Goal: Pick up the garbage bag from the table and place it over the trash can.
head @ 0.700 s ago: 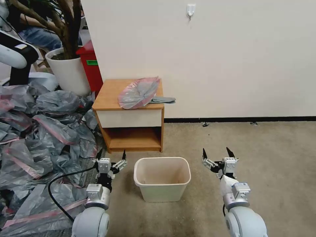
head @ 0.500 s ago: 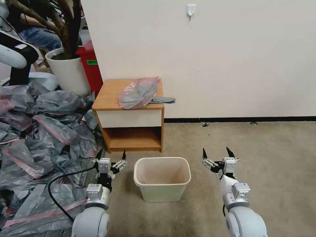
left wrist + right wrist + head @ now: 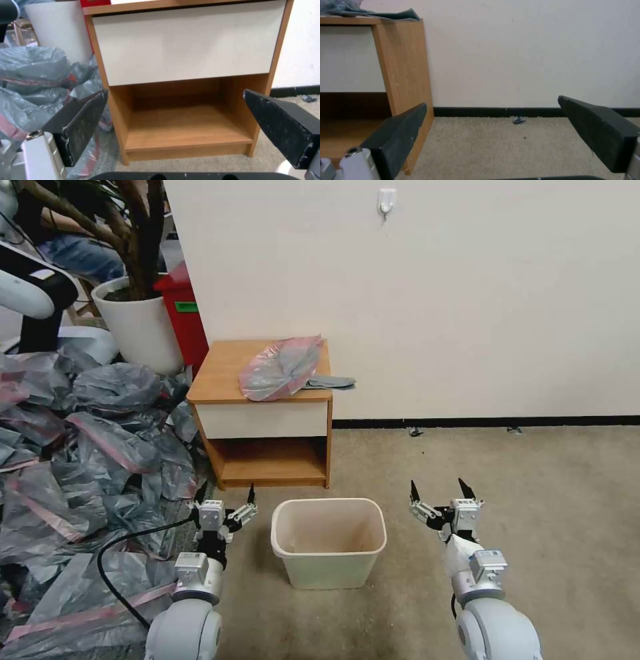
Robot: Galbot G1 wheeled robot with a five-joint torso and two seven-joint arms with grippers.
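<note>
We're looking at the garbage bag [image 3: 281, 367] lying crumpled on top of the table [image 3: 220, 373], one grey corner drooping past the right edge. The trash can [image 3: 329, 542] sits on the carpet in front, between our arms and well apart from the bag. Our left gripper [image 3: 225, 496] hovers low beside the bin with fingers spread wide, empty; our right gripper [image 3: 438, 489] does likewise on the other side. We'd judge that film featherlight, limp and slippery, likely to slide or bunch. The pink rim band or that overhanging corner looks the best pinch.
</note>
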